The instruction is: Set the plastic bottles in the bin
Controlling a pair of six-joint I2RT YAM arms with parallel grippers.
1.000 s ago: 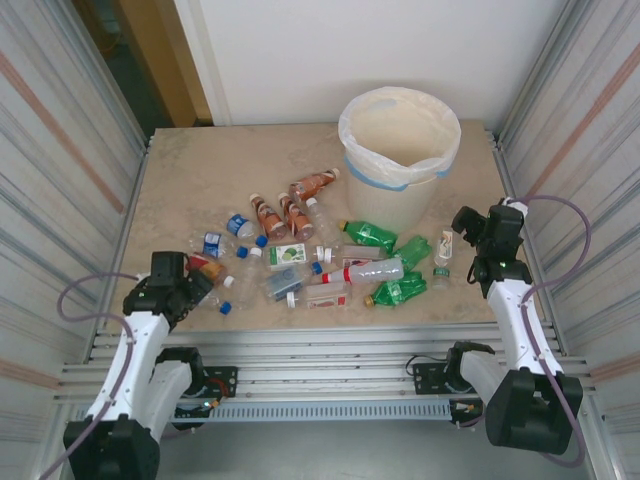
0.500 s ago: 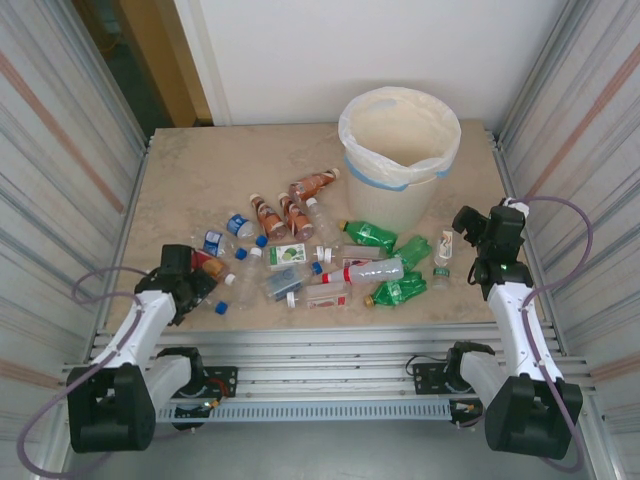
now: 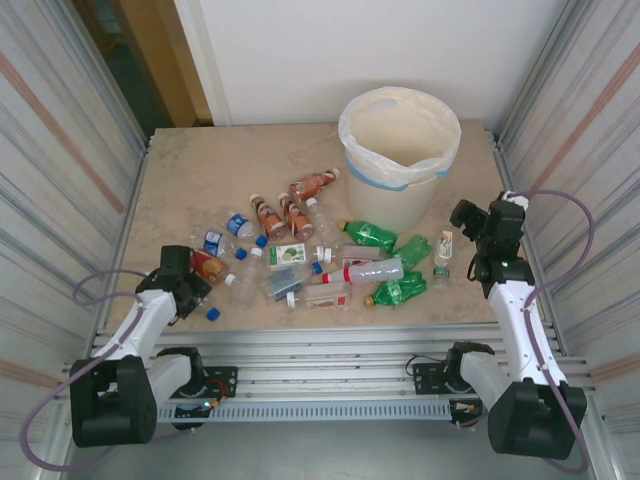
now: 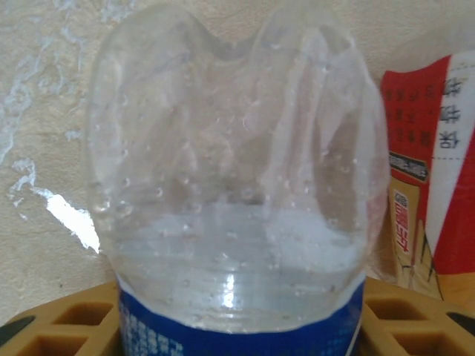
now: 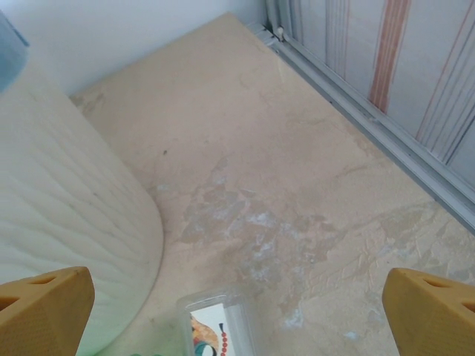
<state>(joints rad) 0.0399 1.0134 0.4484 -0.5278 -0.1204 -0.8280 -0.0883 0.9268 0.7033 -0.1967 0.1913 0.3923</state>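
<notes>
The bin (image 3: 395, 205) stands at the far right of the desk (image 3: 200, 170), liner mouth up and unobstructed, so you can release into it from above. None of the plastic bottles can be seen inside it; the pile (image 3: 320, 255) lies loose on the desk in front of it, reaching from near its base across to the left side. The nearest item at that left end is a clear bottle (image 4: 237, 185) with a blue label band, lying on the desk. The left hand (image 4: 237, 330) has its fingers (image 4: 59, 326) pressed against both sides of that band, with the bottle's base pointing away from the wrist. Gripping the labelled band rather than the base probably gives a firmer hold. A red-labelled bottle (image 4: 430, 170) lies just beside it, so judge the lift with that neighbour in mind. The right hand (image 5: 237, 308) hovers with its fingers wide apart next to the bin wall (image 5: 67, 200), above a small clear labelled bottle (image 5: 219, 319), apparently placed for the next pick. Compared with one second earlier, the left fingers have gone from spread to clamped on the clear bottle, the left arm has swung in closer to the pile, and that bottle's blue cap (image 3: 212, 313) has shifted slightly toward the near edge. The right hand has stayed open and moved only a little.
</notes>
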